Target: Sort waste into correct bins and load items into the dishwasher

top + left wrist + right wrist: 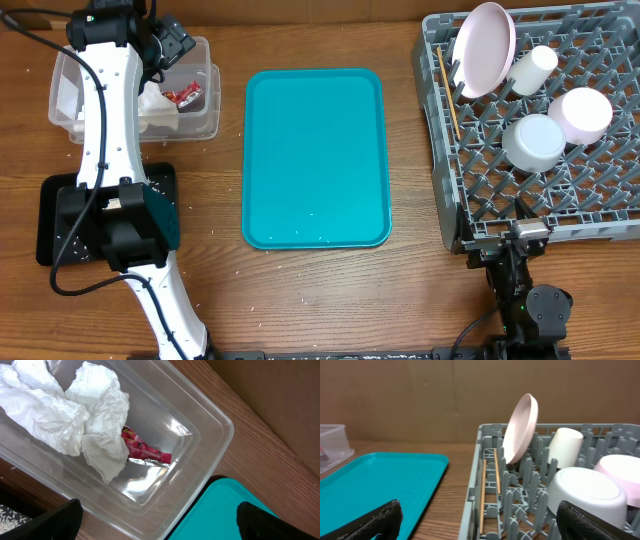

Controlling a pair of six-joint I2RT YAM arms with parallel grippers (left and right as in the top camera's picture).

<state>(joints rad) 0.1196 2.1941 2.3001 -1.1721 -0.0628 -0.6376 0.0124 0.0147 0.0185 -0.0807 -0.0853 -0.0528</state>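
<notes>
Left gripper [157, 519]: jaws stood wide apart and held nothing; it hung over the clear tub [205, 95] in the upper left of the overhead view, with its dark fingertips [55, 521] at the bottom corners of the left wrist view.
Right gripper [477, 519]: jaws spread fully and empty; it sat at the bottom right of the overhead view, just off the near edge of the dish rack [445, 190] and facing it.
Napkin [75, 415]: lay crumpled inside the clear tub, filling its upper left part in the left wrist view.
Sauce packet [145, 451]: lay on the tub floor, one end tucked against the napkin.
Rice grains [62, 238]: white specks lay on the black tray [50, 215] at the left edge of the overhead view; more lay scattered on the table [410, 300] nearby.
Plate [483, 48]: stood on edge, tilted, in the upper left part of the rack.
Chopsticks [448, 95]: lay side by side along the rack's left edge, beside the plate.
Cup [530, 70]: stood mouth down, tilted, just right of the plate.
Bowls: one [533, 142] sat mouth down near the rack's middle; the other [580, 113] sat up and to its right, touching it.
Teal tray [315, 158]: lay in the centre of the overhead view, between tub and rack, with nothing on it but a few specks.
</notes>
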